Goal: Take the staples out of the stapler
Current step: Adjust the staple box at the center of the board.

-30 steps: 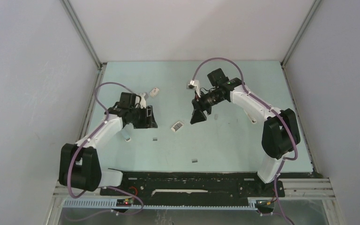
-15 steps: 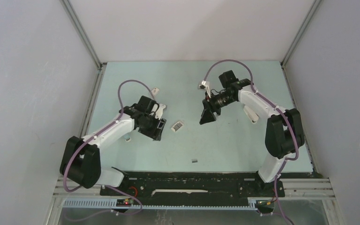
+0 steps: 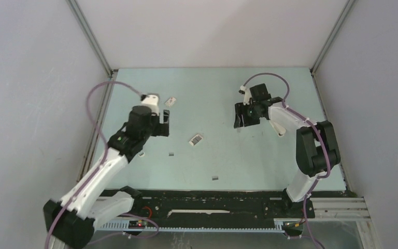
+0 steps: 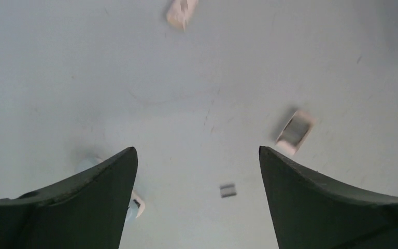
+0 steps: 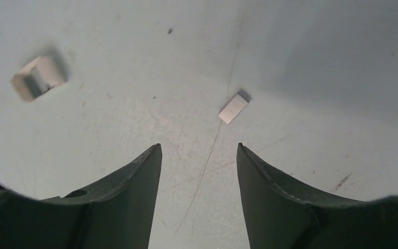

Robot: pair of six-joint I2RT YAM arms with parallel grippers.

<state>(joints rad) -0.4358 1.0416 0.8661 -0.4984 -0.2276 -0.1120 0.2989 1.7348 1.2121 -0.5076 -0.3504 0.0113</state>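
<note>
Staples dot pale green table between grey walls.

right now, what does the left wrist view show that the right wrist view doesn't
Only the left wrist view: the left gripper open, a dark staple strip seen between its fingers, a white box at the top edge, and a white object half hidden behind one finger. Only the right wrist view: the right gripper open, with a pale grey strip, probably staples, just ahead. Both: the pale green table, empty jaws, and a small box off to one side, possibly the same one.
</note>
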